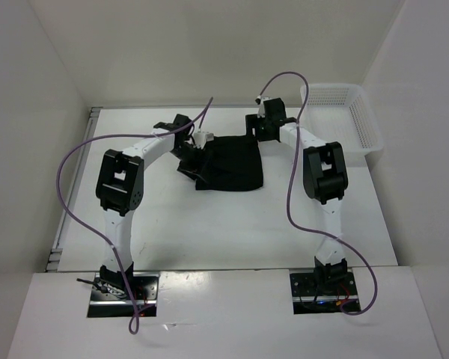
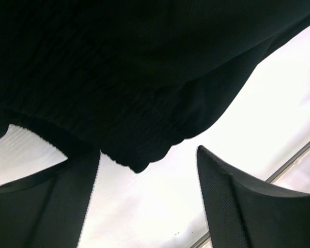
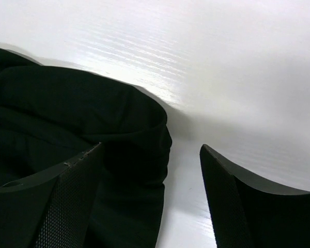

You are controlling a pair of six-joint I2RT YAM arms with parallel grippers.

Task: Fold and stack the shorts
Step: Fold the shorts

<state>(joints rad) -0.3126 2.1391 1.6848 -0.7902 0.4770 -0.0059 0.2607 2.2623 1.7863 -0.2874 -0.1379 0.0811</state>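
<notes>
The black shorts (image 1: pixel 230 164) lie folded into a rough square in the middle of the table. My left gripper (image 1: pixel 191 163) is at their left edge. In the left wrist view the gathered waistband (image 2: pixel 124 77) fills the top. Its lowest tip hangs just into the gap of the left gripper (image 2: pixel 147 155), which stands open and grips nothing. My right gripper (image 1: pixel 256 134) is at the shorts' far right corner. In the right wrist view a folded edge of the shorts (image 3: pixel 129 155) lies beside the left finger (image 3: pixel 72 201), partly between the jaws of the open right gripper (image 3: pixel 150 146).
A white mesh basket (image 1: pixel 344 116) stands at the back right corner of the white table (image 1: pixel 209 232). Walls enclose the table on the left, back and right. Purple cables loop off both arms.
</notes>
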